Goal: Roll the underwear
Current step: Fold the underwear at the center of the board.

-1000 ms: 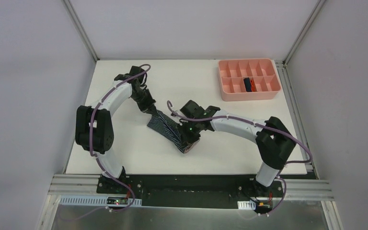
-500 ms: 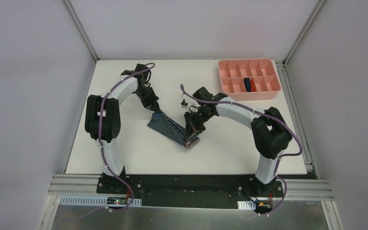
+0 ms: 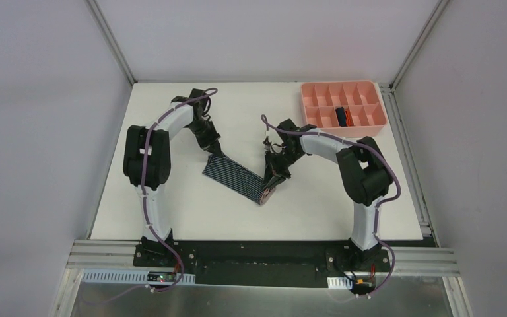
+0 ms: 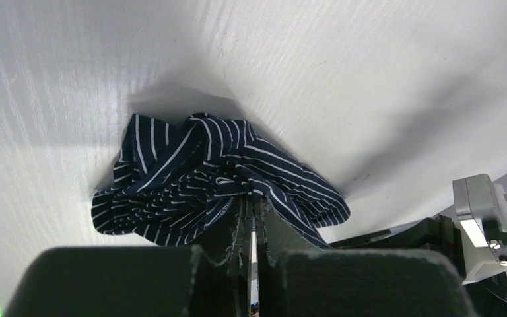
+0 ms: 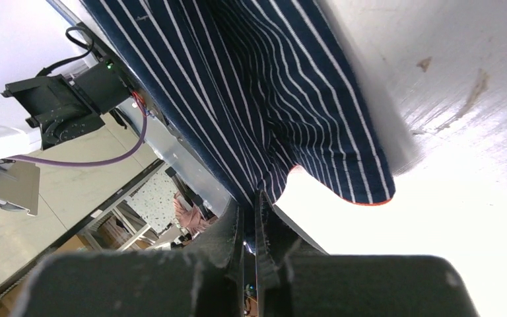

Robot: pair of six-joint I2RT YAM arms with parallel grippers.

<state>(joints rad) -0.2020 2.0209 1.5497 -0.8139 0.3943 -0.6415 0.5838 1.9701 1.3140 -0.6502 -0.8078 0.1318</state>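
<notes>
The left tool and the right tool pinch opposite ends of the striped underwear, stretched diagonally over the middle of the counter, well apart from the pink tray.

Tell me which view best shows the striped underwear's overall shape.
Top external: the striped underwear shows whole, stretched between left hand and right hand. Left wrist shows one bunched end; right wrist, a cropped close-up.
</notes>
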